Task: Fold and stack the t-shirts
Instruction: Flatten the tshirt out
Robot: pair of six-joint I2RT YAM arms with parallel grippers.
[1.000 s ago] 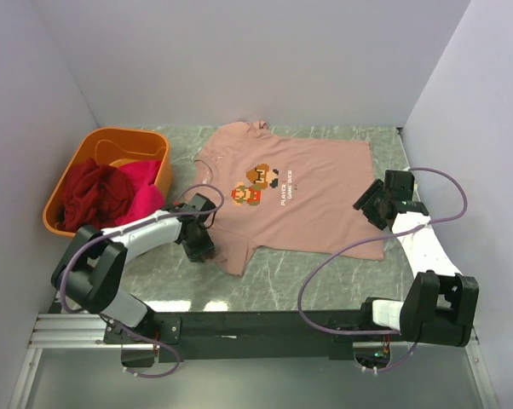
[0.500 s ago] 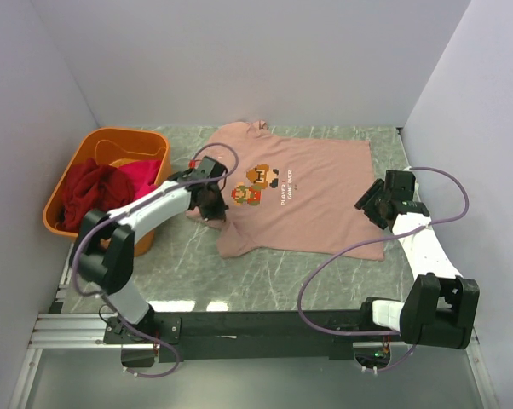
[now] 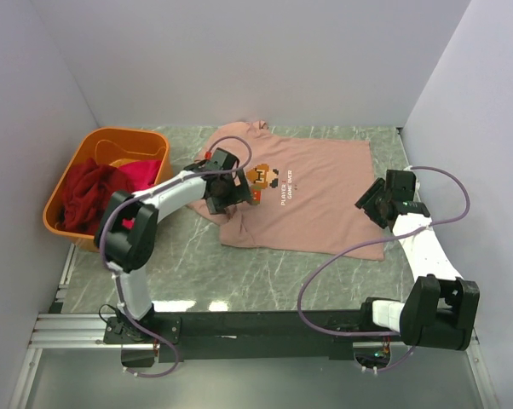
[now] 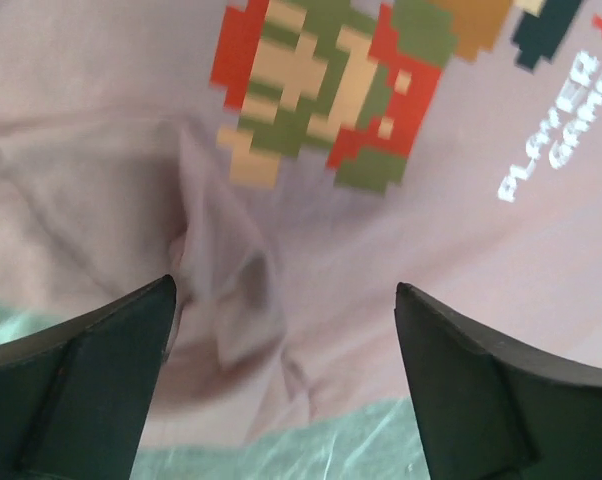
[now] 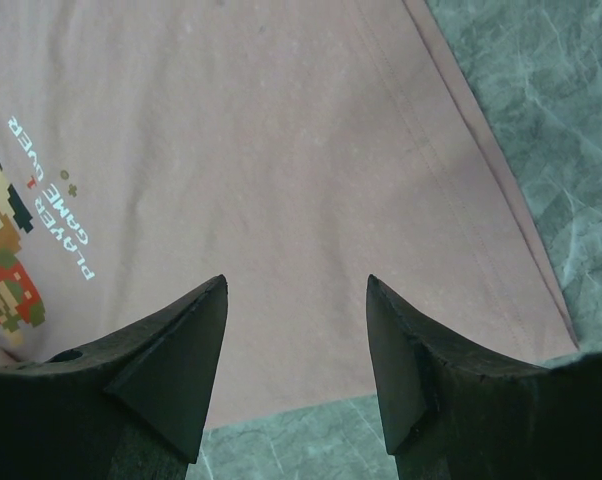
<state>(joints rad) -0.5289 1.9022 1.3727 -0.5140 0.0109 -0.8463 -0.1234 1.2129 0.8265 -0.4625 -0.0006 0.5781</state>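
A dusty pink t-shirt point(image 3: 316, 204) lies spread on the table, its pixel-figure print point(image 3: 261, 183) facing up. Its near-left sleeve is folded inward onto the body, leaving rumpled folds point(image 4: 226, 290). My left gripper point(image 3: 227, 194) hovers just above those folds beside the print point(image 4: 321, 90), open point(image 4: 285, 285), with nothing between its fingers. My right gripper point(image 3: 367, 204) hangs open point(image 5: 296, 280) over the shirt's right part point(image 5: 261, 150), close to its edge, holding nothing. A dark red t-shirt point(image 3: 90, 192) and a magenta t-shirt point(image 3: 141, 192) lie bunched in the tub.
An orange plastic tub point(image 3: 112, 141) stands at the left edge against the wall. White walls close in the table on the left, back and right. Green marbled tabletop point(image 3: 239, 273) shows in front of the shirt.
My left gripper moved up and to the right, carrying the shirt's near-left sleeve onto the body, then opened and let it go. The right arm stayed still.
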